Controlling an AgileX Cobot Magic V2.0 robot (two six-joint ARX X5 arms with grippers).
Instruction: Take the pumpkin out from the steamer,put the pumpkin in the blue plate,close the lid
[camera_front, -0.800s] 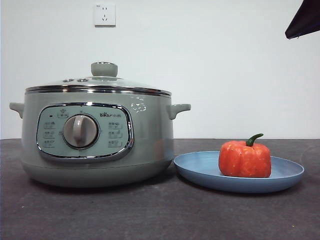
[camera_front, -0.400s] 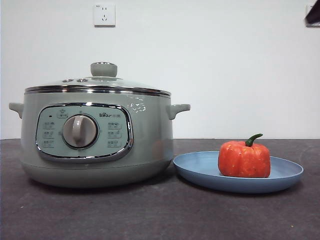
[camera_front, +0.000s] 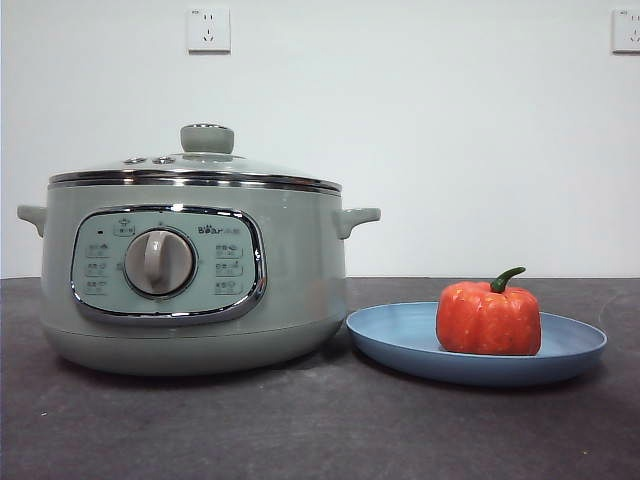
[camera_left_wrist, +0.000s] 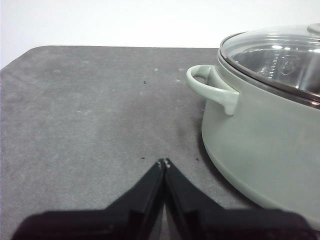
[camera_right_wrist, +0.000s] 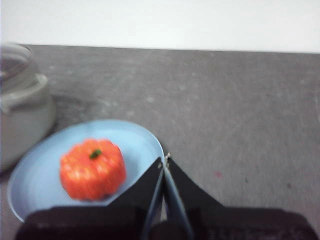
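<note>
1. Pumpkin (camera_front: 488, 318): small, orange-red, squarish, ribbed sides with pale flecks, and a curved green stem rising toward 1 o'clock in the front view. I see it upright on the plate (camera_front: 400, 335), right of the plate's centre.
2. From the right wrist view the pumpkin (camera_right_wrist: 92, 169) shows its top, with the stem a small green dab in the middle; the picture is a little blurred.
3. Plate: shallow, light blue, raised rim. Its left edge comes just beside the steamer (camera_front: 300, 290) base at the front; I cannot tell if they touch.
4. Steamer: pale sage green, dial centred in a chrome-rimmed panel, a small handle at 3 and at 9 o'clock.
5. Lid (camera_front: 195, 165): glass dome, steel rim, green knob; it sits closed on the steamer.
6. Left gripper (camera_left_wrist: 164, 162): jaws pressed together, empty, over bare table (camera_left_wrist: 90, 115) near the steamer's handle (camera_left_wrist: 212, 85).
7. Right gripper (camera_right_wrist: 164, 158): jaws pressed together, empty, tip short of the plate's (camera_right_wrist: 137, 137) rim beside the pumpkin, not touching it.
8. Neither arm shows in the front view.
</note>
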